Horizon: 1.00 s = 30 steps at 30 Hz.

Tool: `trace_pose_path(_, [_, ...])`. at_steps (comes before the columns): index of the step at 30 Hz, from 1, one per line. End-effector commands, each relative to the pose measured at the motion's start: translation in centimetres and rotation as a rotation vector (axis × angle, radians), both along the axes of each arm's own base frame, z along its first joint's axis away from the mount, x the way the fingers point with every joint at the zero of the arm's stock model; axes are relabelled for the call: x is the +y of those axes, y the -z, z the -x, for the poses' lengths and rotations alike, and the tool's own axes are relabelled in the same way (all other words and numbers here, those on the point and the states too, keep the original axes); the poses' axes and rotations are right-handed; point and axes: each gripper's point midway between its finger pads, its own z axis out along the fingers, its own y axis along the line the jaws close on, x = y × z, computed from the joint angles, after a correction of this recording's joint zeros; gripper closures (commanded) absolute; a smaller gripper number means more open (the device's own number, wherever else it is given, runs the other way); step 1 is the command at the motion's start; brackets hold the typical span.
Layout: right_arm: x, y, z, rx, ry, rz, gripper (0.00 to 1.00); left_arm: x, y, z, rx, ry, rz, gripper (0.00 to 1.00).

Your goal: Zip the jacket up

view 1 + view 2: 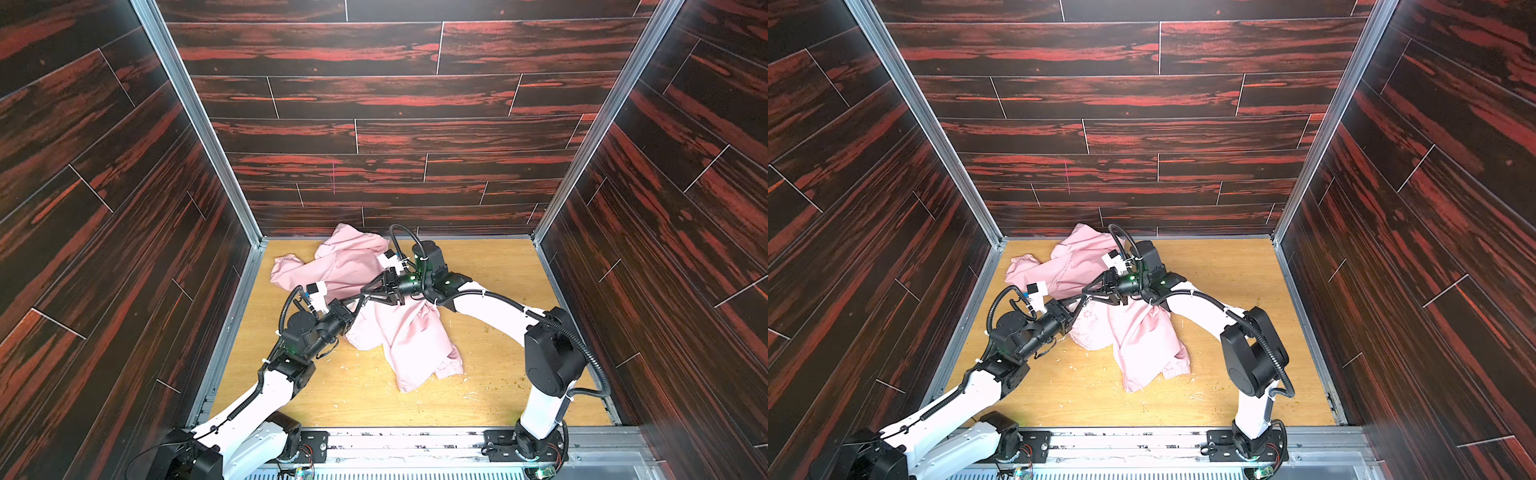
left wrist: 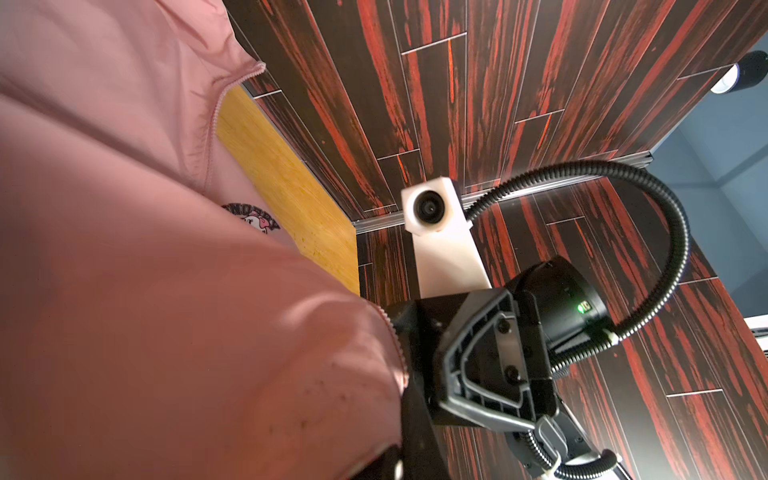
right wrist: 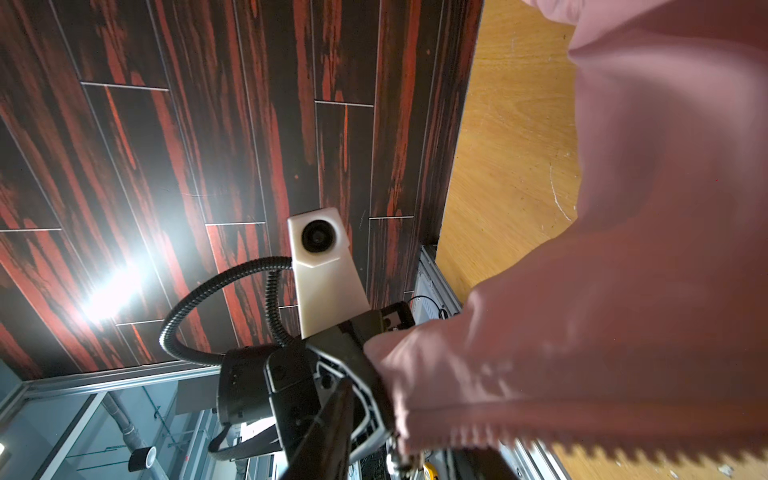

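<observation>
Bare tabletop (image 1: 503,270) spreads right of the jacket (image 1: 409,336).

Up close, the jacket (image 2: 166,332) is blurred and cropped.

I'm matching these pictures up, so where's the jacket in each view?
Top view: jacket crumpled on the table, toward the back.
Top view: jacket, same spot.
Left wrist: jacket close up, filling nearly half.
Right wrist: jacket close up, zipper teeth showing.
Shared landmark: the yellow wooden table.
</observation>
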Motion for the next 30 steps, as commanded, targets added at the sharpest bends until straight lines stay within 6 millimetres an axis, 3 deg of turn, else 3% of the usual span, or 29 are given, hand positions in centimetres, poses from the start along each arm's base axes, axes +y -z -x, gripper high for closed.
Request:
trace_pose_path(1, [-0.3,-3.1,0.2,-0.043,0.036,-0.061,0.63,0.7,-1.6,0.2,-0.058,-0.033,0.037,1.0])
trace_pose_path(7, [-0.2,-3.2,-0.2,-0.014,0.063,-0.083,0.62,1.5,-1.8,0.2,-0.068,-0.078,0.065,1.0])
trace_pose_path(16, [0.5,-3.4,-1.0,0.002,0.065,-0.091,0.68,1.2,-1.9,0.2,-0.07,-0.063,0.069,1.0])
trace_pose_path(30, [1.2,-1.7,-1.4,0.042,0.062,-0.066,0.68,0.5,-2.9,0.0,-0.092,-0.031,0.079,1.0])
